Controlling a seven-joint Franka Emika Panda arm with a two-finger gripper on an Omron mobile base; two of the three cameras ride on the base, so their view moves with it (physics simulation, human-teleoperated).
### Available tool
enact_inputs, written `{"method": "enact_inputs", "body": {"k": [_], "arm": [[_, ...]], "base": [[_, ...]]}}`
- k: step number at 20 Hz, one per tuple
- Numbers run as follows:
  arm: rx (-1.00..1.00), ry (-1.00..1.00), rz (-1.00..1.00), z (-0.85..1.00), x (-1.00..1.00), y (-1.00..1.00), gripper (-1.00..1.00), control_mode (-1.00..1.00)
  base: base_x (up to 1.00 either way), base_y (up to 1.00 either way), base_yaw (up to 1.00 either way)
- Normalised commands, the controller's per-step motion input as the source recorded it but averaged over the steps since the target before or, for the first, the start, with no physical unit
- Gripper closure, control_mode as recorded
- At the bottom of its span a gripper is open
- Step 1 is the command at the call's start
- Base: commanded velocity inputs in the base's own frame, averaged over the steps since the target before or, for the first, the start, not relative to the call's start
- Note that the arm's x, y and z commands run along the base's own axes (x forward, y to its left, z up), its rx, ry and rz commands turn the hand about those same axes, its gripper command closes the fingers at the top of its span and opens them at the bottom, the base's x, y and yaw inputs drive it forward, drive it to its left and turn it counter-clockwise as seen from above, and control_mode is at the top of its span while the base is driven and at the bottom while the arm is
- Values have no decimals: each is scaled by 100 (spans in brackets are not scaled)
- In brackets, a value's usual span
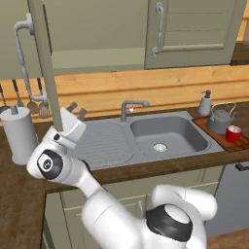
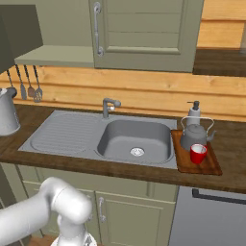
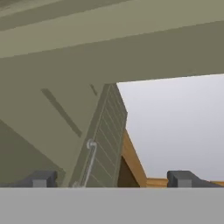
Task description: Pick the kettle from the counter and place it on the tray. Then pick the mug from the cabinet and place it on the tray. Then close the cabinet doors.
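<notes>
My gripper (image 1: 77,111) hangs spread and empty just right of the open left cabinet door (image 1: 46,68), over the drainboard at the counter's (image 1: 19,194) left part. Kettle (image 2: 194,132) and mug (image 2: 197,153) both sit on the tray (image 2: 211,168) at far right, mug nearer than the kettle and just beside it. So, by my read, only the doors are left to do.

What the next move turns on: the left door stands edge-on to the base cams, swung out toward me, its long axis vertical. It lies immediately left of my fingers, close enough that I can't tell if we're touching. Its grey handle (image 1: 22,53) is on the far-left face, away from my tool. The cabinet (image 1: 97,58) opening w/ its pale shelf is up and behind the gripper, to the right of the door edge. A push on that edge toward the right and back should swing it home, I judge. The right door (image 1: 194,31) already looks flush or nearly so; the hand cam shows a panelled door (image 3: 103,140) w/ handle at a slant, so I won't swear to that.

Count: 1 arm, 1 gripper, 2 upper doors (1 open, 1 approx. shut), 1 kettle, 1 mug, 1 tray, 1 sink (image 2: 134,139), 1 tap (image 2: 109,105), 1 soap bottle (image 2: 194,111), 1 tall grey-white cylinder (image 1: 18,133) at left, 4 utensils (image 2: 24,84) hung on the wall in the right base view.
</notes>
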Motion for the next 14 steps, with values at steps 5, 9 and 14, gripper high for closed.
{"method": "enact_inputs", "body": {"k": [5,9,14], "arm": [[-1,10,-2,0,0,29,-100,-100],[0,11,0,0,0,23,-100,-100],[-2,13,-1,0,0,25,-100,-100]], "base": [[0,0,0],[0,0,0],[0,0,0]]}}
